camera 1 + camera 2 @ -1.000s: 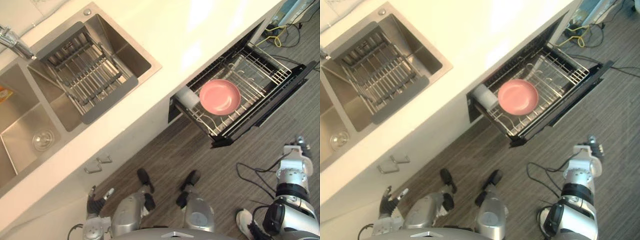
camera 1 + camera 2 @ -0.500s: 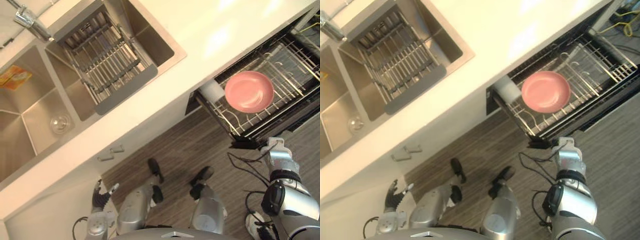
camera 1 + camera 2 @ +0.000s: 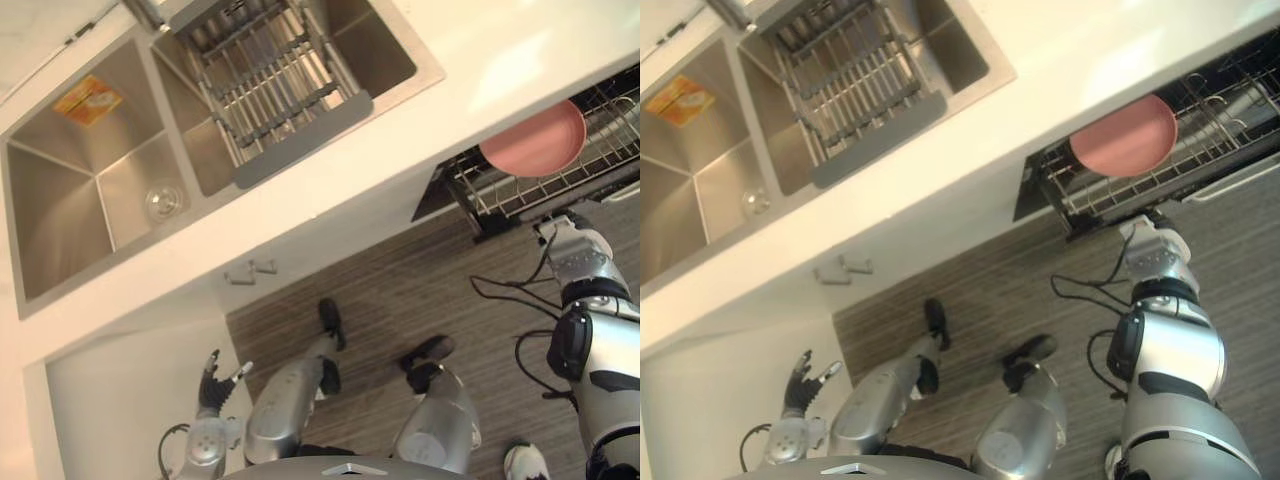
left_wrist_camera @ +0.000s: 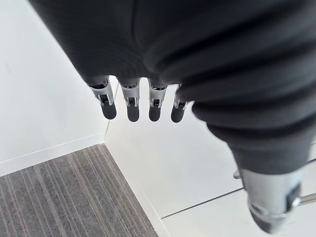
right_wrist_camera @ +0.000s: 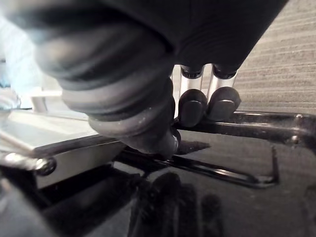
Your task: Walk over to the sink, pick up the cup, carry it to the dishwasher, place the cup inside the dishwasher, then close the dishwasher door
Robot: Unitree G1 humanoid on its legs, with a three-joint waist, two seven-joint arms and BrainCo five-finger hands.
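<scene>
You're looking at one sink (image 3: 52, 205) with two basins: one is holding one slatted rack (image 3: 275, 85), the other is carrying one yellow sticker (image 3: 88, 98). One dishwasher (image 3: 480, 225) is standing open, and its wire basket (image 3: 510, 186) is holding one pink plate (image 3: 535, 145). I can't tell where the cup is sitting. The right hand (image 3: 560, 232) is pressing bent, close-set fingers (image 5: 191, 106) on the door edge (image 5: 256, 121). The left hand (image 3: 213, 378) is hanging by the white cabinet (image 3: 130, 390), fingers (image 4: 129, 106) straight and apart.

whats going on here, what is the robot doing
The robot stands before the sink and the open dishwasher. Its right hand presses bent-fingered against the dishwasher door, pushing it closed. A pink plate sits in the pulled-out rack. The left hand hangs open, idle.
</scene>
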